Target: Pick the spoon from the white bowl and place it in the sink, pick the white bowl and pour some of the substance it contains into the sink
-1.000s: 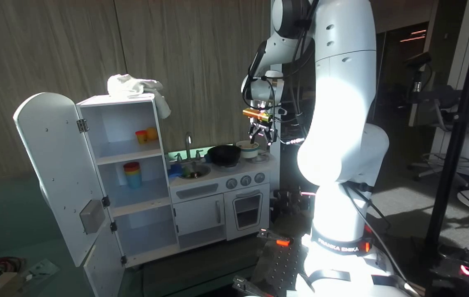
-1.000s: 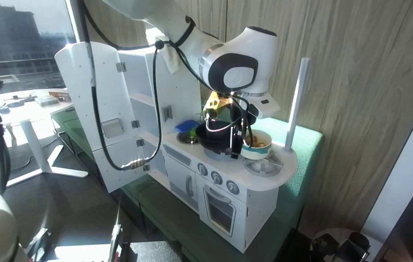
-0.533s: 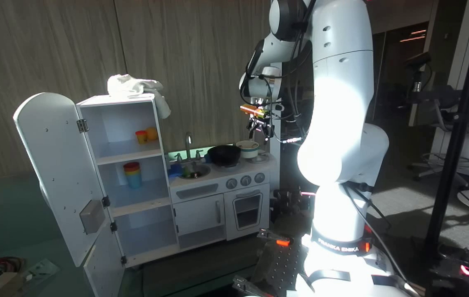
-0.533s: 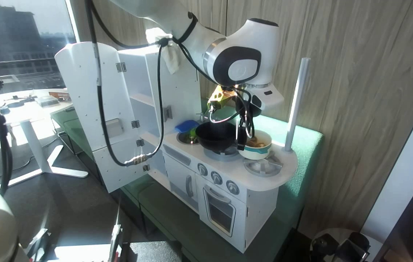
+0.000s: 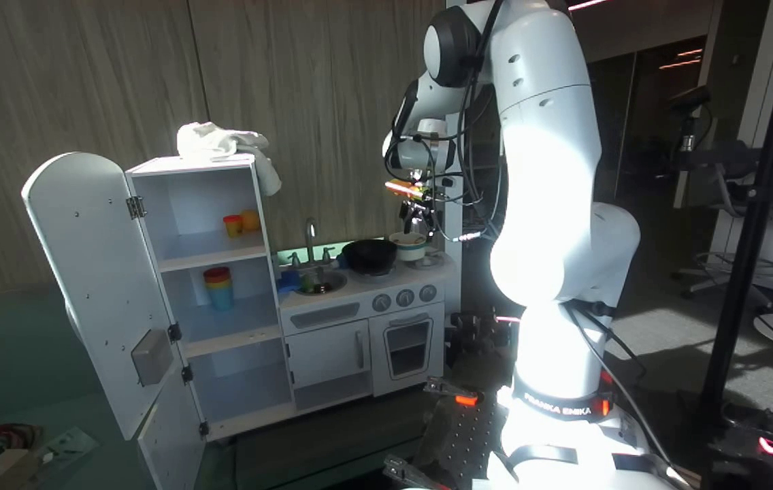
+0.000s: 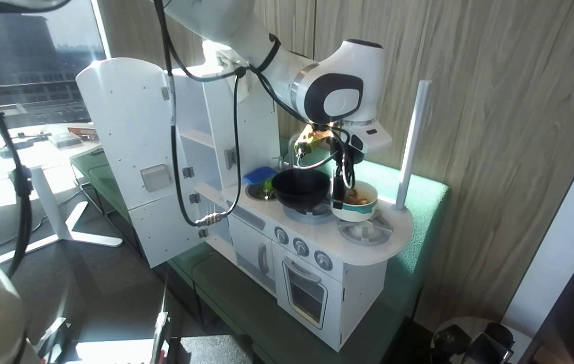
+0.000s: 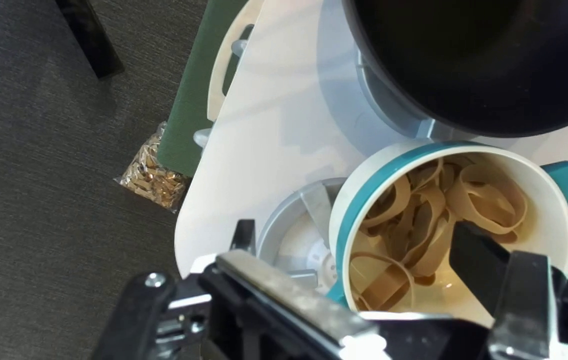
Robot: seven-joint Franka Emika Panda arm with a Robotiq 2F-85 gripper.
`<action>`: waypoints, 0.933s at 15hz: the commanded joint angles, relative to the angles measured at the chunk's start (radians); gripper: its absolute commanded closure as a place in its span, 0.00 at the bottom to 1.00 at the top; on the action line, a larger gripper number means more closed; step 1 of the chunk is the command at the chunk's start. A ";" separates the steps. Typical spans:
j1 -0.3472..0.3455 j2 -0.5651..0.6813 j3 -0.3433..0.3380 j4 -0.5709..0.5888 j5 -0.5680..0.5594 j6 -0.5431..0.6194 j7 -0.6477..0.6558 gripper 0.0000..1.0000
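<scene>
"Starting with an exterior view, where is the gripper seen?"

"Just over the white bowl, which is set beside the black pan. Whether the rim is touched cannot be told from there."

"And the sink?"

"In an exterior view the sink is shown with the pan left between it and the bowl. Something green is seen in it; whether that is the spoon cannot be made out."

"What is added by the wrist view?"

"The fingers are parted: one is seen against the bowl's inside, where brown bands are heaped, the other outside the wall. No spoon can be picked out there."

"By which relation, then, is the next move to be judged?"

"By that wall. It is framed in the gap and is crossed roughly at right angles by the line along which the fingers would be closed. A straight descent seems called for, with the rim pinched; afterwards the pan would have to be cleared before anything could be poured."
</scene>
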 commanded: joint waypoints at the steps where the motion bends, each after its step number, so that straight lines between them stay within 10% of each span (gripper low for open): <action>1: -0.011 0.048 0.004 0.055 0.008 -0.033 0.026 0.00; 8: -0.014 0.089 0.007 0.070 0.013 -0.032 0.046 0.00; 9: -0.015 0.091 0.007 0.070 0.015 -0.031 0.047 0.25; 14: -0.018 0.098 0.010 0.070 0.020 -0.027 0.048 0.58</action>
